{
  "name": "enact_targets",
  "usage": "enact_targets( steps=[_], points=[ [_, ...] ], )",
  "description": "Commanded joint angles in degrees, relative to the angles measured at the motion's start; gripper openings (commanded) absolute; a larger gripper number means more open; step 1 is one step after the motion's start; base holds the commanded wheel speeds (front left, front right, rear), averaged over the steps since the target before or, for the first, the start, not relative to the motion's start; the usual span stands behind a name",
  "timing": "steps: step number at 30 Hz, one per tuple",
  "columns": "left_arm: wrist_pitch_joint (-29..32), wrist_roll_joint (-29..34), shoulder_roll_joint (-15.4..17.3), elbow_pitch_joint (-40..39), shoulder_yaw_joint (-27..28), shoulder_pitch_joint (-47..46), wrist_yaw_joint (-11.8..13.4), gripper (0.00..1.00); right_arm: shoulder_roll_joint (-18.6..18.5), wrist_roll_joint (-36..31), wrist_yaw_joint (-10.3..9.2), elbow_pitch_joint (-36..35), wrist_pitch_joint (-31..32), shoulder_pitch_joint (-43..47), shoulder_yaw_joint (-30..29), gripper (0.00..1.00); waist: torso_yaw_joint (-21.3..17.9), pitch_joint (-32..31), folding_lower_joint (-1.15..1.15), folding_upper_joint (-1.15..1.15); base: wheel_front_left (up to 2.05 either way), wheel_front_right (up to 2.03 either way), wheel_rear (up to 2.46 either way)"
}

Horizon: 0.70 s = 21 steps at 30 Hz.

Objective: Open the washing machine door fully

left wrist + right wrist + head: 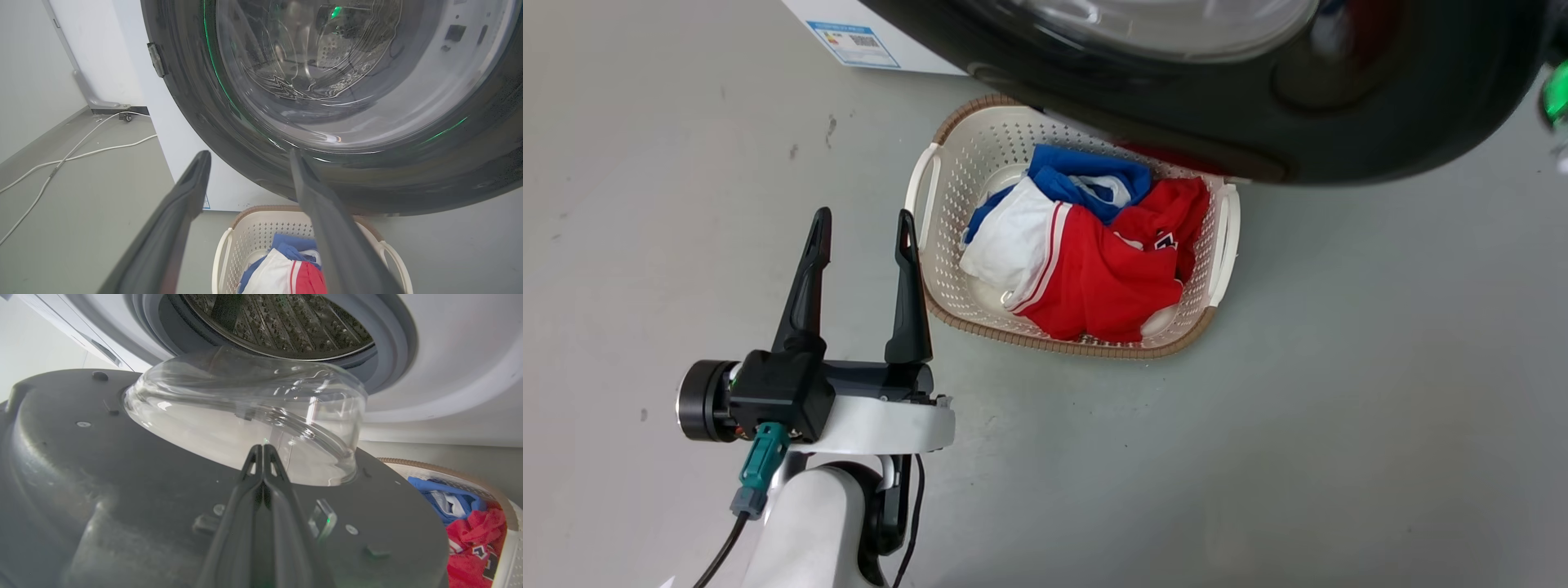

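Observation:
The washing machine door (1380,122), a glossy black disc with a clear glass bowl (245,416), stands swung out from the white washing machine (449,375), whose steel drum (278,322) lies open behind it. My right gripper (263,451) is shut, with nothing between its fingers, and points at the door's dark inner face (102,477) just below the bowl. My left gripper (864,241) is open and empty above the floor, left of the basket; in the left wrist view the left gripper (249,157) faces the door's outer side (229,134).
A cream laundry basket (947,204) with red, white and blue clothes (1094,253) sits on the grey floor under the door's lower edge. White cables (61,159) trail across the floor at the machine's left side by a wall.

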Motion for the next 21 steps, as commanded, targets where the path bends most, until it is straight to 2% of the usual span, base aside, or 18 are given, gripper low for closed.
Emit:
enact_targets(
  steps=[1,21],
  points=[
    [-0.16,0.44,-0.02,0.10,0.23,0.56,-0.22,1.00,0.68,0.31,0.16,-1.64,0.53,2.40,0.61,0.00,-0.32,-0.62,0.00,0.00,0.00,0.00,0.00],
    [-0.16,2.14,-0.02,1.37,1.13,3.49,-0.75,1.00,4.90,1.23,0.16,-15.93,0.73,20.91,4.30,0.00,-1.11,-7.30,0.00,0.00,0.00,0.00,0.00]
  ],
)
